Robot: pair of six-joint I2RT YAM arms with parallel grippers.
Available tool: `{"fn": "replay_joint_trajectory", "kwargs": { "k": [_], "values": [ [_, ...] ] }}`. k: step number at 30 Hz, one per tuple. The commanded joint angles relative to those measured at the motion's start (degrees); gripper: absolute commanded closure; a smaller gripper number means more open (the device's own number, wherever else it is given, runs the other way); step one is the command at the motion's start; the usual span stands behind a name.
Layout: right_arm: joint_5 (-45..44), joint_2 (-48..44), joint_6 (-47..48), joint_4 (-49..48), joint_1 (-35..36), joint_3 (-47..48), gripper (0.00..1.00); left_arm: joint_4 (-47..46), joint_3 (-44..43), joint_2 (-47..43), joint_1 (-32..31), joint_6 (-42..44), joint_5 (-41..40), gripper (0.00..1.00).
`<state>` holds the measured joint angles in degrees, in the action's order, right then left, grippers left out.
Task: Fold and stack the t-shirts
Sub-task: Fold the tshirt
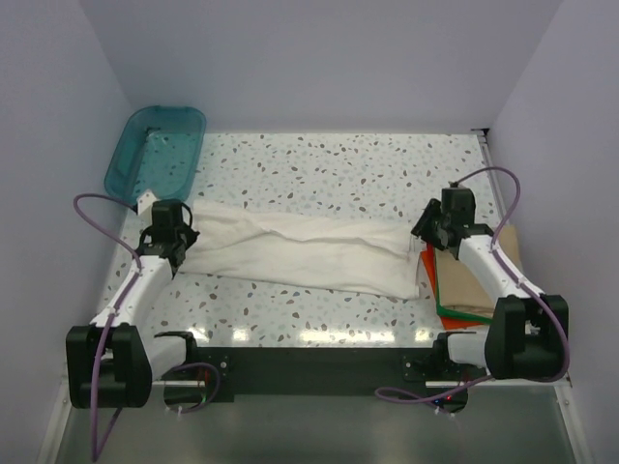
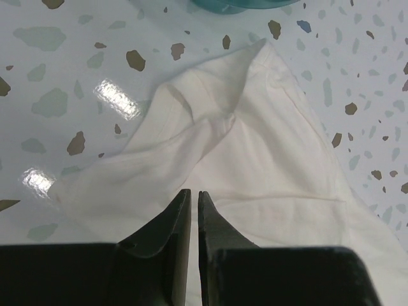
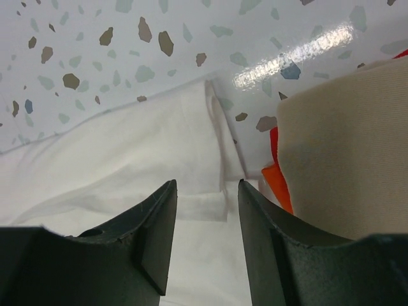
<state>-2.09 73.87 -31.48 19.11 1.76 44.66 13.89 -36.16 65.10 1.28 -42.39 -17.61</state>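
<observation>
Four shirts by my count. One off-white shirt (image 1: 300,253) lies stretched across mid-table, and the tan shirt (image 1: 479,280) tops the orange-red shirt (image 3: 280,185) and green shirt (image 1: 455,312) at the right edge. The left gripper (image 2: 191,194) is nearly shut and empty above the off-white one's left end, while the right gripper (image 3: 207,191) is spread over its right end. There's one teal tub (image 1: 155,150) back left, on a speckled table (image 1: 338,164) with pale walls (image 1: 319,58).

The speckled counter (image 1: 338,164) is crossed at its middle by a spread off-white t-shirt (image 1: 300,251). A teal tub (image 1: 124,159) is set at its far left corner, and a tan-topped shirt stack (image 1: 474,285) is laid at its right edge.
</observation>
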Motion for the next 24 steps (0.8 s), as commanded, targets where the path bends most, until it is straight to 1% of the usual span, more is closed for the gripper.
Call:
{"fn": "replay_joint_trajectory", "kwargs": {
  "k": [1,3,8,11,12,14,15,16,18,21,24],
  "values": [
    [1.47,-0.92,0.37,-1.71,0.26,2.0,0.53,-2.2,0.83,-2.08,0.65,-1.38,-0.24,0.86],
    [0.95,-0.57,0.2,-0.92,1.84,2.27,0.53,-2.55,1.09,-1.91,0.65,-1.64,0.11,0.86],
    [-4.41,0.84,-2.26,0.83,8.51,2.01,0.53,-4.04,2.67,-2.17,0.65,-2.34,1.78,0.87],
    [-2.84,0.85,-5.51,0.05,9.14,-0.27,0.52,-5.79,3.81,-2.61,0.57,-2.26,3.54,0.77],
    [-3.1,0.49,-7.17,-0.13,9.14,-1.67,0.52,-6.15,4.08,-2.61,0.65,-2.34,4.07,0.72],
    [-3.8,-1.08,-8.67,-0.57,9.14,-3.17,0.5,-6.59,4.35,-2.26,0.65,-2.34,4.77,0.66],
    [-3.89,-1.61,-9.46,-0.83,9.14,-3.88,0.5,-6.68,4.43,-2.17,0.65,-2.26,5.12,0.61],
    [-3.02,-2.14,-11.21,-1.79,9.14,-5.45,0.49,-6.86,4.52,-2.0,0.65,-2.26,5.3,0.58],
    [-1.7,-3.11,-14.2,-3.29,9.14,-7.91,0.49,-7.65,4.96,-1.64,0.65,-2.34,5.91,0.54],
    [0.41,-2.41,-16.32,-6.19,9.14,-9.59,0.48,-8.44,5.49,-1.12,0.65,-2.7,6.44,0.5],
    [-0.02,-1.54,-17.56,-7.07,9.14,-10.39,0.46,-9.32,5.93,-0.5,0.57,-3.05,7.23,0.5]
  ]
}}
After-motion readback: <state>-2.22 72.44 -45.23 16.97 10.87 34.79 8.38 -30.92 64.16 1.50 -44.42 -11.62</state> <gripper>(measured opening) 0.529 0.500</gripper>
